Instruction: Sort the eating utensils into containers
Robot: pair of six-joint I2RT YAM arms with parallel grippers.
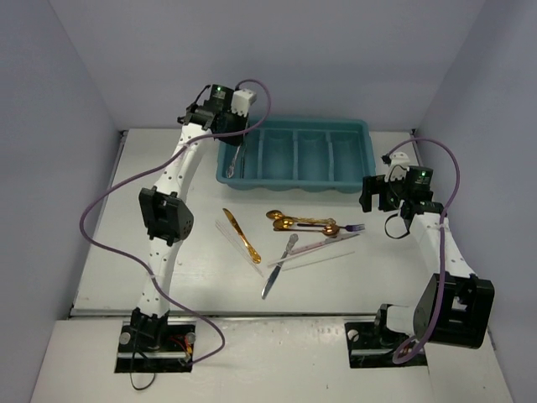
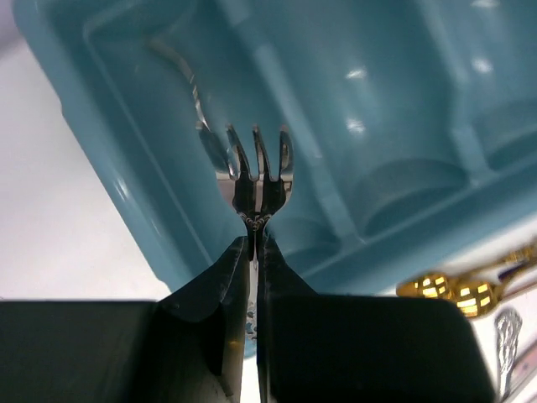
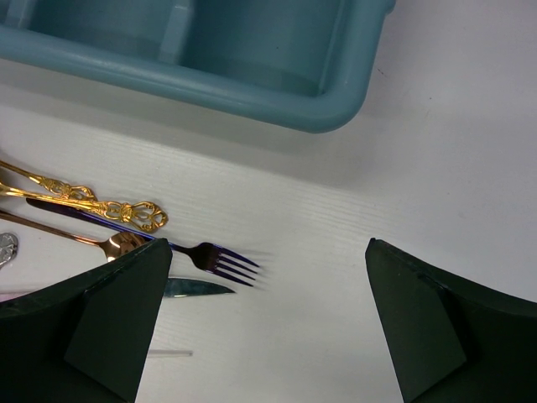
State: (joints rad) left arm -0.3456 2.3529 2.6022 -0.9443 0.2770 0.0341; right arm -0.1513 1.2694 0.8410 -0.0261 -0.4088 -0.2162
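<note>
My left gripper (image 1: 231, 138) hangs over the left end of the teal tray (image 1: 357, 180), shut on a silver fork (image 1: 235, 161). In the left wrist view the gripper (image 2: 256, 239) pinches the fork (image 2: 260, 172) by its neck, tines pointing into the tray's end compartment (image 2: 151, 75). A gold knife (image 1: 242, 235), gold spoons (image 1: 294, 222), a dark purple fork (image 1: 353, 227), a silver knife (image 1: 277, 270) and pale sticks (image 1: 317, 248) lie loose on the table. To their right my right gripper (image 1: 377, 195) stands open with nothing in it. Its wrist view shows the gripper (image 3: 268, 311) above the purple fork (image 3: 214, 259).
The tray's corner (image 3: 327, 109) is just beyond the right gripper. Gold handles (image 3: 109, 210), a copper spoon (image 3: 117, 243) and a knife tip (image 3: 197, 288) lie by its left finger (image 3: 117, 319). Grey walls close in the table on three sides.
</note>
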